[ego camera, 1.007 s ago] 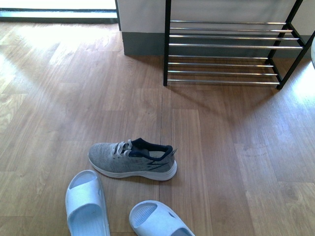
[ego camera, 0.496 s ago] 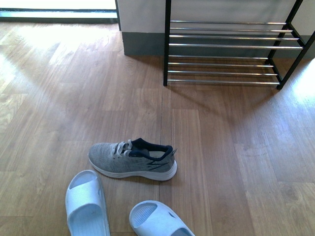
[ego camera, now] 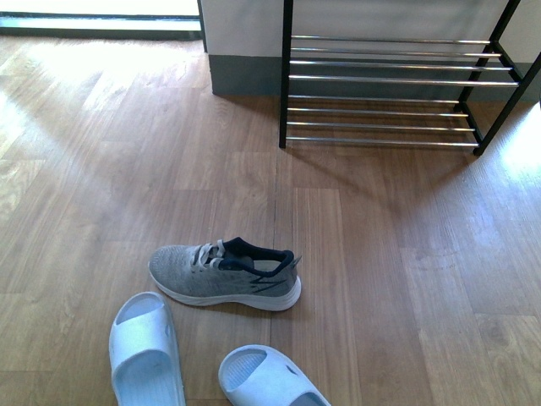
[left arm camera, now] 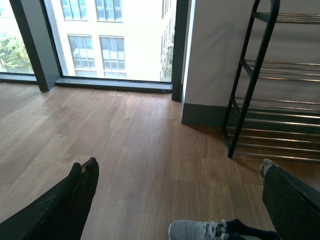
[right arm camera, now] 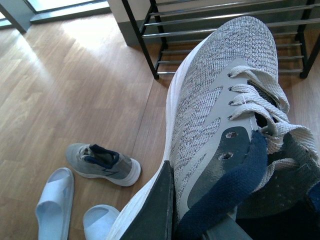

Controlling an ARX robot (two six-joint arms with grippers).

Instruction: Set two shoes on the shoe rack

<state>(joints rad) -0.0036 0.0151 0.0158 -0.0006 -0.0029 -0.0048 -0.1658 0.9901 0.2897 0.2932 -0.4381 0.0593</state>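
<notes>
One grey knit sneaker point(ego camera: 226, 275) lies on its sole on the wood floor, toe to the left; it also shows in the left wrist view point(left arm camera: 200, 231) and as the sneaker on the floor point(right arm camera: 102, 164) in the right wrist view. The other grey knit sneaker point(right arm camera: 220, 95) is lifted, my right gripper point(right arm camera: 215, 215) shut on its collar, toe toward the shoe rack point(right arm camera: 150, 50). My left gripper point(left arm camera: 176, 172) is open above the floor, short of the lying sneaker. The shoe rack point(ego camera: 389, 78) stands at the back right with bare chrome rods. Neither arm shows in the front view.
Two white slides point(ego camera: 145, 351) point(ego camera: 266, 378) lie just in front of the sneaker on the floor. A wall with grey skirting point(ego camera: 245, 74) stands behind the rack, and a floor-length window point(left arm camera: 115, 40) lies to its left.
The front view has drifted a few pixels; the sneaker on the floor, the slides and the rack keep their places.
</notes>
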